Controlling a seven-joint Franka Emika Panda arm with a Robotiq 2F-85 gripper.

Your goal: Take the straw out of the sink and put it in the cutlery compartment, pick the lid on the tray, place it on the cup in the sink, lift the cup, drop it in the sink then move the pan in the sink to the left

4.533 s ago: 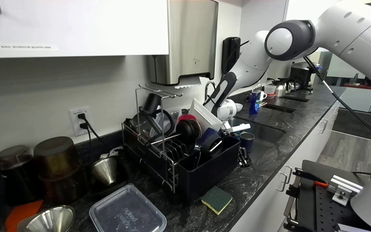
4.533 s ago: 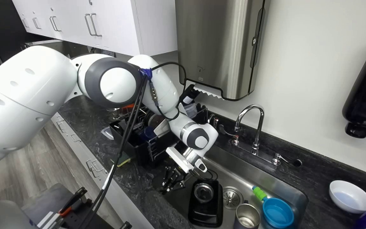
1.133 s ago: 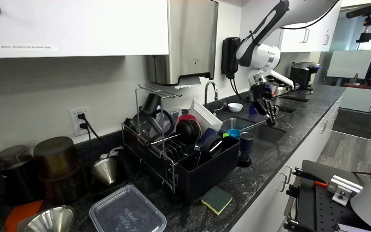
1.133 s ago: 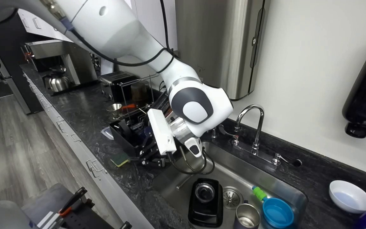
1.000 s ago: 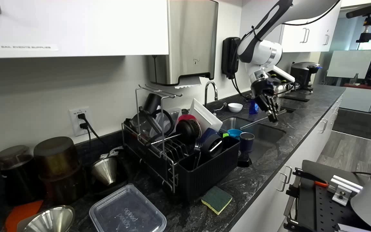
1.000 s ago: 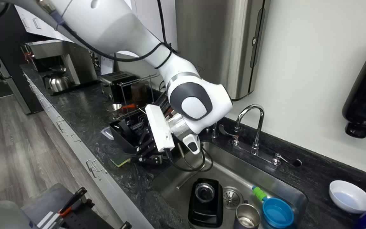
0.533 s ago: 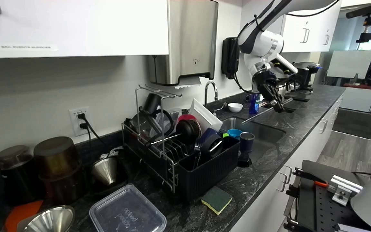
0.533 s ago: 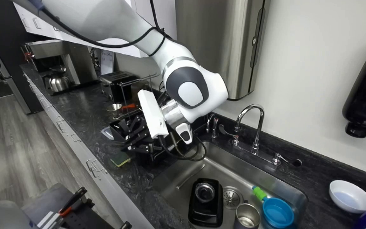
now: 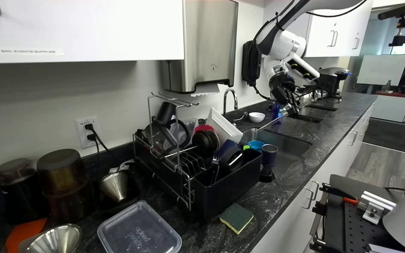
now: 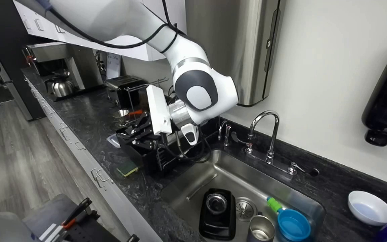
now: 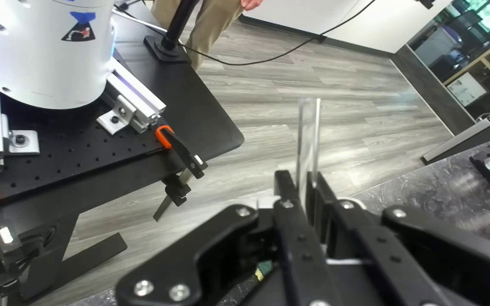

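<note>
My gripper (image 9: 293,111) is shut on the clear straw (image 11: 309,127), which sticks out past the fingertips in the wrist view. An exterior view shows the straw (image 9: 271,123) slanting above the back of the sink (image 10: 240,171). From another angle the gripper (image 10: 129,136) appears over the end of the dish rack. The cutlery compartment (image 9: 229,191) is the rack's black front bin. Inside the sink, a round lid (image 10: 216,203) rests on the black tray (image 10: 217,228). Beside it stand the steel cup (image 10: 261,229) and a blue pan (image 10: 294,226) with a green handle.
Another thin pale rod (image 10: 202,187) lies on the sink floor. Dishes and a tilted white plate (image 9: 223,125) rise from the rack. The tap (image 10: 274,134) stands behind the sink. A sponge (image 9: 237,218), a bowl (image 10: 371,207) and a plastic container (image 9: 139,230) sit on the counter.
The gripper has risen with the straw held, shifting toward the rack in an exterior view. The straw's slant has altered slightly. Items in the sink have not moved.
</note>
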